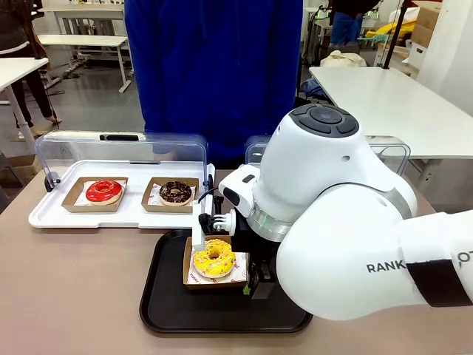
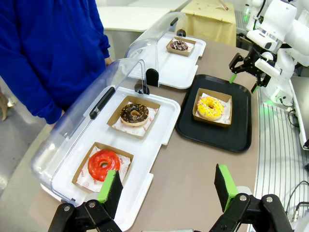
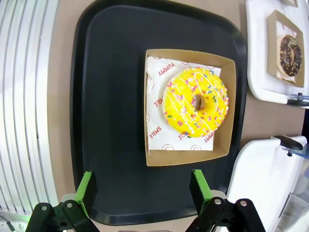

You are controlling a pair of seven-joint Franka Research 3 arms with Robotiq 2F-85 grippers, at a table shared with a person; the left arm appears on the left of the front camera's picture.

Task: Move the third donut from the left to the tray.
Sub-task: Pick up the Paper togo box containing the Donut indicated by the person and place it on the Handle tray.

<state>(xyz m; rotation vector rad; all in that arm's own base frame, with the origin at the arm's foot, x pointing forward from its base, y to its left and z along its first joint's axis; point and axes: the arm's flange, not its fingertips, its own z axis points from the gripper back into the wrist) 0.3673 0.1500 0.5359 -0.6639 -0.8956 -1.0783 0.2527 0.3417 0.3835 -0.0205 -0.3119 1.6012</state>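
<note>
While the person in a blue top (image 1: 214,66) stands at the far side of the table (image 1: 74,296), the black tray (image 3: 111,72) lies at the near middle and already carries the shallow cardboard box (image 3: 154,157) with the yellow donut (image 3: 195,108), so the transfer appears complete or nearly so. The white tray (image 2: 164,121) with its raised clear lid (image 2: 72,125) sits just beside the black tray at about ten o'clock in the front view, holding the red donut (image 2: 103,164) and a chocolate donut (image 2: 134,112). The right gripper (image 3: 142,191) hovers above the black tray with jaws spread wide and nothing between them; in its own view the box lies at roughly one o'clock, apart from the fingers, its sides square to the tray. The left gripper (image 2: 169,188) is likewise wide open and empty, well apart from the donut, so the right arm is the nearer; a clear retreat is probably all that remains.
</note>
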